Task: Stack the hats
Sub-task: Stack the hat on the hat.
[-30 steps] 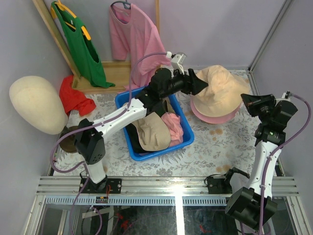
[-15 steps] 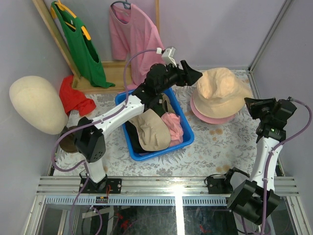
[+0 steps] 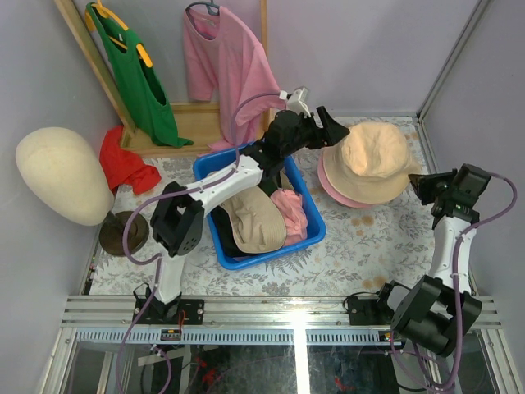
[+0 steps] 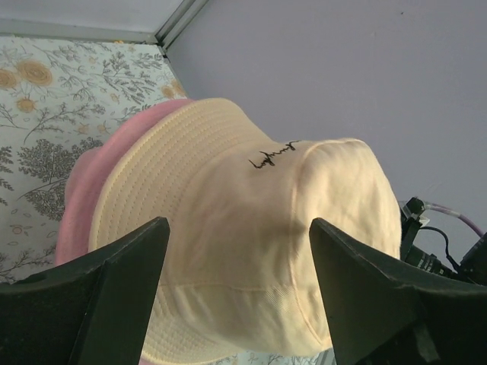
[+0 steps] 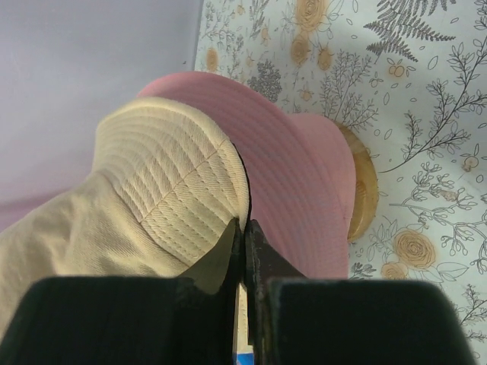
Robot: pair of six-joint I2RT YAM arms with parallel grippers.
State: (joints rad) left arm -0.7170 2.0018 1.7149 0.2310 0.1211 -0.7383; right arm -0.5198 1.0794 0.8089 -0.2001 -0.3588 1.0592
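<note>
The cream cotton bucket hat (image 3: pixel 373 154), marked with a small black embroidered script, sits crown-up on the pink fabric bucket hat (image 3: pixel 349 197). The pair is at about two o'clock on the floral-printed surface (image 3: pixel 385 242). The left tool (image 3: pixel 326 125) hangs at the cream hat's ten o'clock, fingers spread wide and gripping nothing. The right tool (image 3: pixel 420 187) sits at the brim's four o'clock, fingers pressed together at the stitched edge. I cannot tell whether a fold of brim is caught between them.

If cloth is caught, a pull by the right arm would likely drag the cream hat off centre, since limp fabric slides readily on fabric. The pink hat seems to rest on a wooden disc (image 5: pixel 364 190), a small footing that could let the stack tilt. The left arm spans the blue plastic bin (image 3: pixel 316 234). Dropping lower, it could snag the tan baseball cap (image 3: pixel 256 222) and the pink cap (image 3: pixel 291 209) lying inside.

Both brims carry concentric rows of stitching and look stiffer than the smooth, soft crowns.
</note>
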